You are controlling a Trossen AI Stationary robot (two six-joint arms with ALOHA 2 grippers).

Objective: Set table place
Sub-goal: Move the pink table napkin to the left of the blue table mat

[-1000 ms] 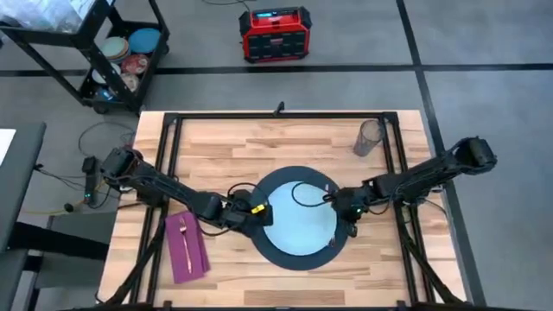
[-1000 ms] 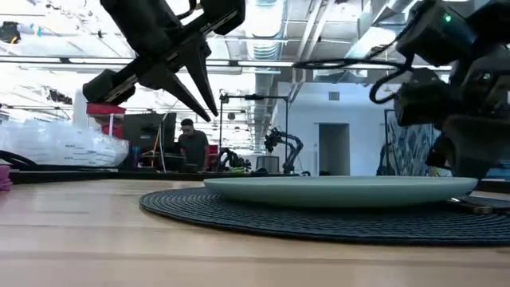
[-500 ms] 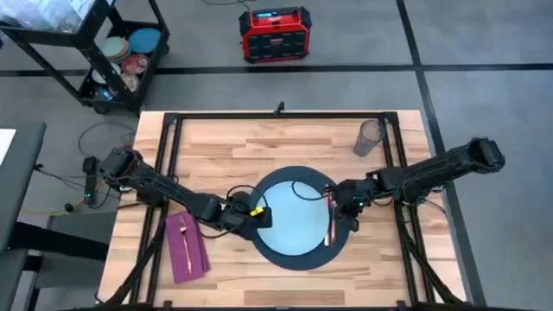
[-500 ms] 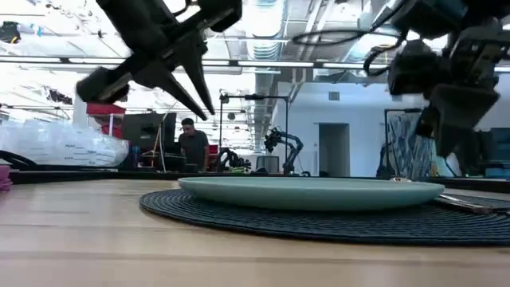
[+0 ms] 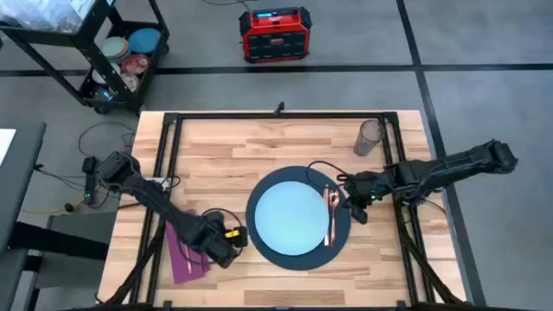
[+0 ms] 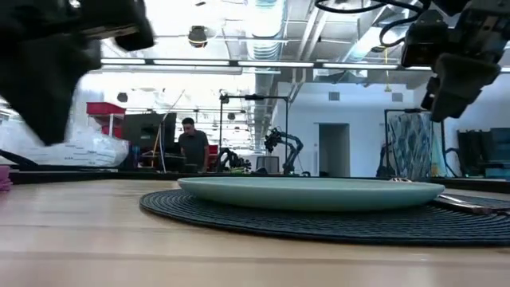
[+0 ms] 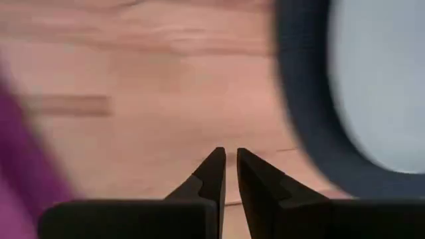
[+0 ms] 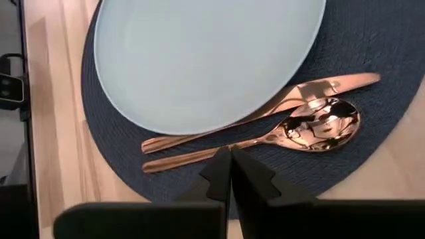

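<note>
Bench carrying the nearly complete place setting. Dark round mat centred toward the front, pale blue plate seated on it. Magenta napkin flat just left of the mat, largely covered by the left arm; only the fork's handle visible at this moment. Tumbler upright at the far right corner, well apart from the mat. Copper knife and spoon side by side on the mat's right edge. Left tool between napkin and mat, fingers nearly pressed together, empty. Right tool just beside the cutlery, pressed together, empty. Remaining, by estimate: tumbler placement.
</note>
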